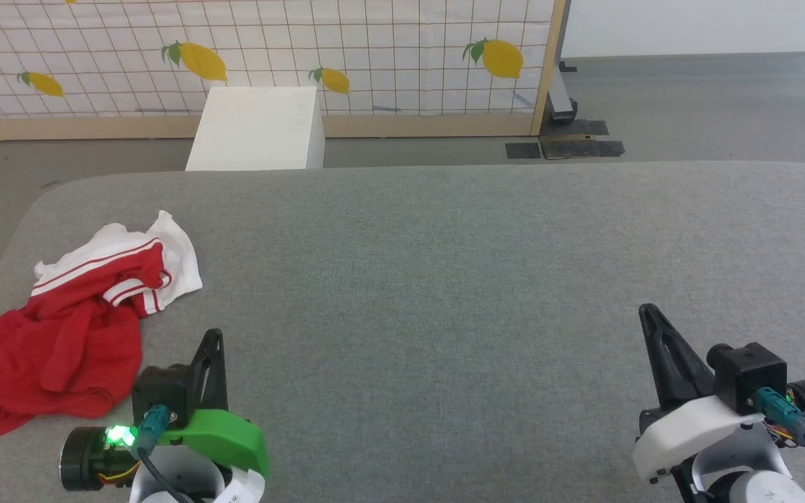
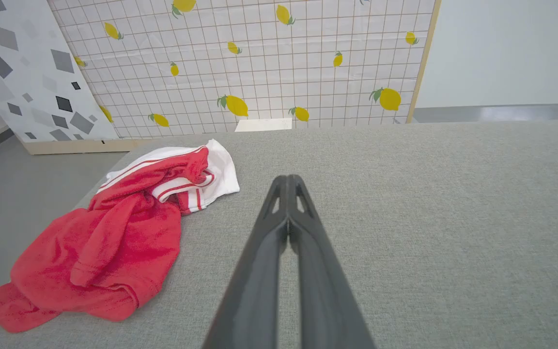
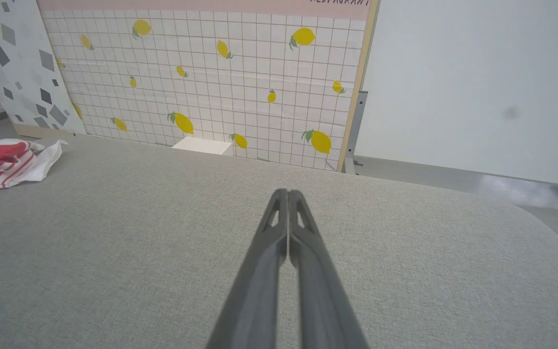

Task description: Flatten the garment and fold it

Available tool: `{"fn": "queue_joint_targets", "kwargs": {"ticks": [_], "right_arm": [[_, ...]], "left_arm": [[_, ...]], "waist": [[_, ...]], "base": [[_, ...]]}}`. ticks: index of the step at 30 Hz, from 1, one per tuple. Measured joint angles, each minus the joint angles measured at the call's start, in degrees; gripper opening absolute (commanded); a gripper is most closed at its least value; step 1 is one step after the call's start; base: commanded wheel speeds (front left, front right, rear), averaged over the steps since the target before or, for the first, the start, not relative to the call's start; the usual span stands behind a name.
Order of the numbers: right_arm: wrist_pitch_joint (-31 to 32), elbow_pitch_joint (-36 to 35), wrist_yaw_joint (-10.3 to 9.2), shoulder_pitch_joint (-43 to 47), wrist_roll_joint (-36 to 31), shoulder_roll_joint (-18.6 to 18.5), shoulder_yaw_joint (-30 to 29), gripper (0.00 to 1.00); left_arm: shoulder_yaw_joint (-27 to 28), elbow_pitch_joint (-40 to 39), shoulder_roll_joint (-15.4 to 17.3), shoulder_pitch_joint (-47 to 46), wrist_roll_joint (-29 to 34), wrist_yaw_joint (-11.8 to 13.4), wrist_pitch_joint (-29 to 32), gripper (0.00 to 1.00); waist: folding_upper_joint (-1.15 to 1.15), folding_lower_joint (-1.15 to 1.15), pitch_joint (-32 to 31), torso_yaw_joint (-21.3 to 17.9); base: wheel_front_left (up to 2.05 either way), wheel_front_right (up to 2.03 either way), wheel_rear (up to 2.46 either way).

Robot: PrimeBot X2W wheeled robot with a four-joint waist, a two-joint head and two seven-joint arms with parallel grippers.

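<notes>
Left tool (image 1: 214, 335): two long dark fingers pressing together along their length, closed and gripping nothing; pointing out over the worktop, with a green housing and a lit green lamp sitting behind it.
Right tool (image 1: 646, 309): fingers likewise meeting tip to tip, closed and holding nothing; pointing across bare grey fabric.
Jersey T-shirt (image 1: 67, 335): lying crumpled in a heap to the left of the left tool and slightly ahead of it, near but not touching; lying well apart from the right tool, far off to its left. The red body is bunching at the end nearer the left tool's base, and the white sleeve with red-white striped trim is spreading out at the far end.
Worktop (image 1: 444, 265): grey, fabric-covered, round-cornered; stretching ahead of both tools and carrying the T-shirt near its left edge.
White box (image 1: 256, 129): standing beyond the worktop's far edge, ahead of the left tool.
Lemon-print grid panel (image 1: 388, 56): standing upright behind the box, facing both tools.
</notes>
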Motion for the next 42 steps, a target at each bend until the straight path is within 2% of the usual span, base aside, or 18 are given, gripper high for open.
{"fn": "queue_joint_targets", "kwargs": {"ticks": [25, 26, 42], "right_arm": [[0.0, 0.0, 0.00, 0.0, 0.0, 0.0, 0.0, 0.00], [0.0, 0.0, 0.00, 0.0, 0.0, 0.0, 0.0, 1.00], [0.0, 0.0, 0.01, 0.0, 0.0, 0.0, 0.0, 1.00]], "left_arm": [[0.0, 0.0, 0.0, 0.0, 0.0, 0.0, 0.0, 0.00], [0.0, 0.0, 0.0, 0.0, 0.0, 0.0, 0.0, 1.00], [-0.3, 0.0, 0.0, 0.1, 0.0, 0.0, 0.0, 1.00]], "waist": [[0.00, 0.00, 0.0, 0.0], [0.00, 0.00, 0.0, 0.0], [0.00, 0.00, 0.0, 0.0]], "base": [[0.00, 0.00, 0.00], [0.00, 0.00, 0.00], [0.00, 0.00, 0.00]]}}
